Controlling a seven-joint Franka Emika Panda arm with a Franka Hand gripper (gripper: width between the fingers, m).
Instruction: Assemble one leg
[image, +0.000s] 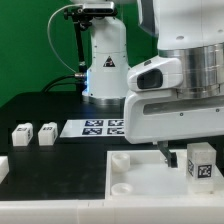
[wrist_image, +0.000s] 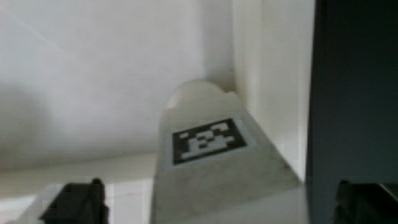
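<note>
In the exterior view, the white robot arm's wrist hangs low over the large white square tray-like plastic piece (image: 140, 172) on the black worktop (image: 40, 110), its claw (image: 196, 160) open near a small white plastic block-shaped leg (image: 201, 161) bearing a black-and-white tag. Two similar tagged white blocks (image: 33, 133) sit close together toward that view's left. In the wrist view, the leg (wrist_image: 217, 150) stands between the dark fingertips (wrist_image: 77, 200), tag facing the camera.

Exterior light: falling evenly and brightly; whites are glaring against the dark tabletop (image: 30, 108)
Wrist focus: blurring softly; shadows are dimming one side
</note>
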